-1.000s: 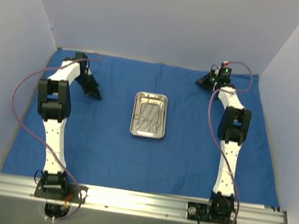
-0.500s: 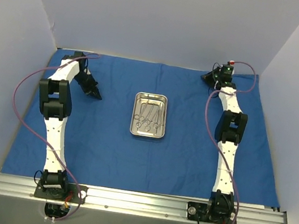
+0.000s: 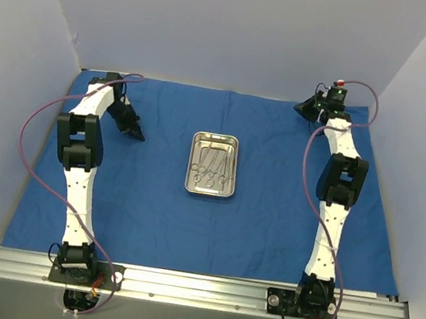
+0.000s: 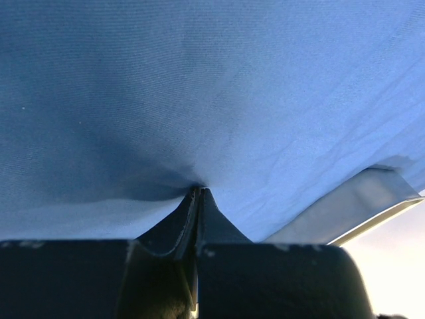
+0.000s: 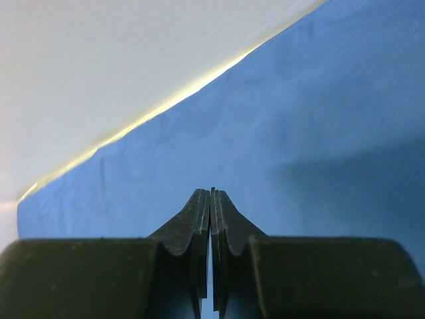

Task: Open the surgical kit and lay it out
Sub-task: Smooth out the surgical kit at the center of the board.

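1. Surgical kit: cloth wrap [image 3: 149, 198] lies spread flat, and the tray [image 3: 213, 164] holding the instruments [image 3: 211, 171] sits at frame centre.
2. Left gripper [image 4: 199, 190] is pressed together, pinching puckered cloth at upper left. Right gripper [image 5: 211, 193] is pressed together on nothing, over the upper-right corner.
3. Likely step: smoothing the wrap. Next: release it, then lift out the instruments.

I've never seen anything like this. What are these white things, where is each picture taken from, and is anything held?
They are robots: a left arm and a right arm bolted side by side to a metal rail. The wide picture looks down from above; each close-up comes from a camera on one wrist. A blue cloth is spread out flat, with a steel tray of ring-handled instruments at its middle. The left gripper is shut, seemingly pinching a pucker of cloth. The right gripper is shut on nothing visible, near the cloth's far edge.
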{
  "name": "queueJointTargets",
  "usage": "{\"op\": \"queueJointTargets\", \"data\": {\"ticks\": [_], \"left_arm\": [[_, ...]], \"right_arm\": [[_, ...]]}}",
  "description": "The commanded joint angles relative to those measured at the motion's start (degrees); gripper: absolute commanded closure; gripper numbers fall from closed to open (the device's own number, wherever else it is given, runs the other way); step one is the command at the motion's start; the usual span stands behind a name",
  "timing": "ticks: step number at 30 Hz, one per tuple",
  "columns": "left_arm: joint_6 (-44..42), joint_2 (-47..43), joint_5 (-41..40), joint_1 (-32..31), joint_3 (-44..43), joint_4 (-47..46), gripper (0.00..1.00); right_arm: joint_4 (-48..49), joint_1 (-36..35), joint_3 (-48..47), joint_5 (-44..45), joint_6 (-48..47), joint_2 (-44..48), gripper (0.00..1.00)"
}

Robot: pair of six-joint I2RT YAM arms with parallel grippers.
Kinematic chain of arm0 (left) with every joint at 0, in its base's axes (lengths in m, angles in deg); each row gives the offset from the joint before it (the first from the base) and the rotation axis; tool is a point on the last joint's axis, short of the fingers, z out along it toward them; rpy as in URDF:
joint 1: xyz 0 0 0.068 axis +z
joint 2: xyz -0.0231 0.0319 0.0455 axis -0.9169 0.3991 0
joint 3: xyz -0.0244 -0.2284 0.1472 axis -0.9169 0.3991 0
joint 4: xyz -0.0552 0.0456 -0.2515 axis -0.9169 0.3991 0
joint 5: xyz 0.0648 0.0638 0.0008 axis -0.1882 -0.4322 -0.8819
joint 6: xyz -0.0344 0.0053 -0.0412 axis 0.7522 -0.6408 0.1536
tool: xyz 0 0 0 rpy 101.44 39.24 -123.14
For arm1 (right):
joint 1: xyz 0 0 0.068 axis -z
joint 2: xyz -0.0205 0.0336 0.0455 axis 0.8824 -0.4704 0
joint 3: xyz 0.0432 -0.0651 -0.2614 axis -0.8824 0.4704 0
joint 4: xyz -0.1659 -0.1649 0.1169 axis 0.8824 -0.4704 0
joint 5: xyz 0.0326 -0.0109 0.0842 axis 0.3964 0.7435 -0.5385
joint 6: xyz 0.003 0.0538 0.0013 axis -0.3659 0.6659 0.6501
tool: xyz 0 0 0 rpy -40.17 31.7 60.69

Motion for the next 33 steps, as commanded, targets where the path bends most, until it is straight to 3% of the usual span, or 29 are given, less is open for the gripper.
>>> {"op": "queueJointTargets", "data": {"ticks": [1,7,12,16,22,25,30,33], "left_arm": [[-1.24,-3.85,-1.67,-0.43,-2.39,-0.46,0.98],[-1.59,-3.59,-1.32,-0.52,-0.99,-0.36,0.94],[-1.33,-3.06,-1.67,-0.52,0.06,-0.01,0.94],[-1.77,-3.59,-3.07,-0.52,0.16,0.51,0.94],[-3.08,-6.56,-5.10,-0.69,0.42,1.92,0.92],[-3.87,-8.85,-6.33,-0.87,1.56,2.45,0.89],[-5.02,-12.89,-7.99,-1.48,3.58,2.71,0.85],[-5.90,-14.48,-9.23,-1.92,4.98,3.06,0.83]], "right_arm": [[-6.86,-0.82,4.38,-1.12,-4.26,9.74,1.00],[-10.74,-2.41,14.85,3.37,-6.03,12.39,1.00],[-12.32,-2.49,15.04,7.49,-4.26,9.49,1.00],[-13.72,-2.41,10.65,10.84,-4.09,3.62,1.00],[-20.66,-1.00,-5.86,15.85,-4.09,-7.62,1.00],[-20.33,-0.47,-11.68,13.85,-4.70,-9.67,1.00],[-10.39,-1.08,-4.23,7.51,-5.84,-0.81,0.98],[-14.06,-2.22,-4.13,8.20,-6.90,5.60,0.85]]}}
